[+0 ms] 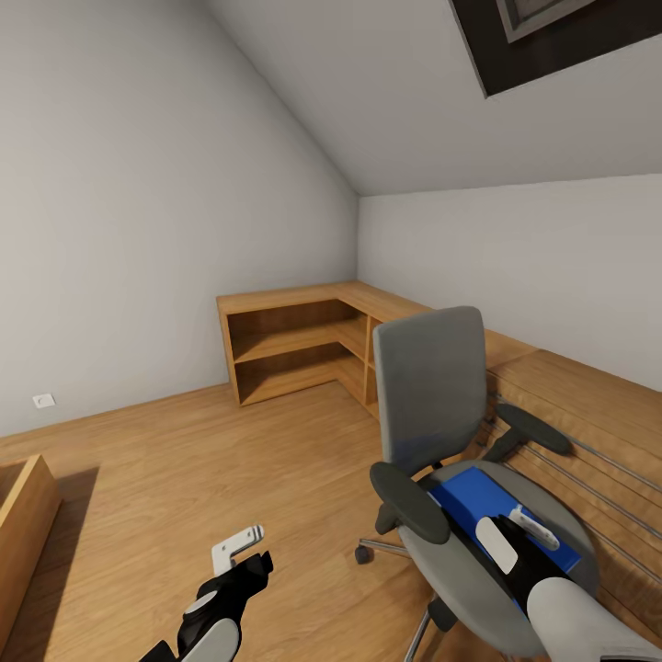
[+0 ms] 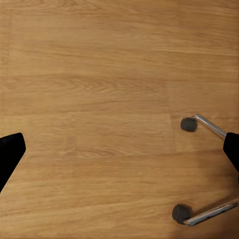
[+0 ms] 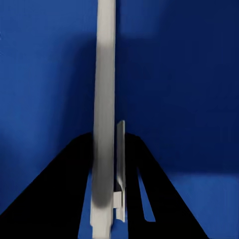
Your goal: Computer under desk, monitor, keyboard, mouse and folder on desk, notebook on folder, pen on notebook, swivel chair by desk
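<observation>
The grey swivel chair (image 1: 430, 386) stands on the wood floor at the right. The blue folder (image 1: 469, 492) lies flat on its seat. My right gripper (image 1: 517, 535) rests on the folder's near part. In the right wrist view the folder (image 3: 189, 74) is blue all around the right gripper (image 3: 112, 137). Its black fingers (image 3: 59, 199) meet around a thin pale strip (image 3: 104, 74). My left gripper (image 1: 246, 550) hangs open over bare floor left of the chair. Its fingertips (image 2: 10, 149) sit wide apart, near two chair castors (image 2: 188, 124). The desk, computer, monitor, keyboard, mouse, notebook and pen are out of view.
A light-wood corner shelf unit (image 1: 294, 345) stands against the far walls behind the chair. Metal rails (image 1: 588, 460) run over a raised wood surface at the right. A wooden box edge (image 1: 23, 524) shows at the left. Open floor (image 1: 184, 460) lies between.
</observation>
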{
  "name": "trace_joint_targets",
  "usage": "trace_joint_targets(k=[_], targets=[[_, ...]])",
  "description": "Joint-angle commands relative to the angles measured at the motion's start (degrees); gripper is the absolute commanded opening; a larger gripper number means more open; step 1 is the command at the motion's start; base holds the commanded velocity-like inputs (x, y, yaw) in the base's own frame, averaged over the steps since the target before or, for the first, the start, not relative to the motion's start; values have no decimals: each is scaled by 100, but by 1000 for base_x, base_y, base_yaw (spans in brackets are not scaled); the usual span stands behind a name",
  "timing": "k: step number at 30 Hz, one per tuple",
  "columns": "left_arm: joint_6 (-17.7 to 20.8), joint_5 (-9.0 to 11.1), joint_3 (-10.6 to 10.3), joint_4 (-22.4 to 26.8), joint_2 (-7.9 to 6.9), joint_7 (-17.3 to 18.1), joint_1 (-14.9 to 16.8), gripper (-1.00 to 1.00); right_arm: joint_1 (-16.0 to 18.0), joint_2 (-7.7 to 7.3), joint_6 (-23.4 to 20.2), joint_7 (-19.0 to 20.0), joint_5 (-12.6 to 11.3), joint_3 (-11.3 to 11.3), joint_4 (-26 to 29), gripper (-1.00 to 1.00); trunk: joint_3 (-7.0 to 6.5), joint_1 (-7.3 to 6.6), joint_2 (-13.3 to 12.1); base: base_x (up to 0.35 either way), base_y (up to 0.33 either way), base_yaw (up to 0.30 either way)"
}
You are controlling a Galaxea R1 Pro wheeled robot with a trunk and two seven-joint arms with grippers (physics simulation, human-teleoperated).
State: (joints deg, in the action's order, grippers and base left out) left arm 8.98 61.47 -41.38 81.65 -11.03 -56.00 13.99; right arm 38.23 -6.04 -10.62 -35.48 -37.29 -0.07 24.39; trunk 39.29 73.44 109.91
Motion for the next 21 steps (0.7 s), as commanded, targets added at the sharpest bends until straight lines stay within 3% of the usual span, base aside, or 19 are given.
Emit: trace_joint_targets(k=[1,10,21], targets=[[33,8,-10,8,-4,-34,7,100,1,-1,-45,-23,-6,-1,13,-100,6,-1,3,0,0,0],[33,5,-12,8,-4,-34,7,100,1,-2,-45,-20,-6,-1,13,-100,6,-1,3,0,0,0],[33,-3,-18,9,-9,-34,7,100,1,-3,-45,-20,2,-1,19,-100,-191,-242,-438,0,0,0]])
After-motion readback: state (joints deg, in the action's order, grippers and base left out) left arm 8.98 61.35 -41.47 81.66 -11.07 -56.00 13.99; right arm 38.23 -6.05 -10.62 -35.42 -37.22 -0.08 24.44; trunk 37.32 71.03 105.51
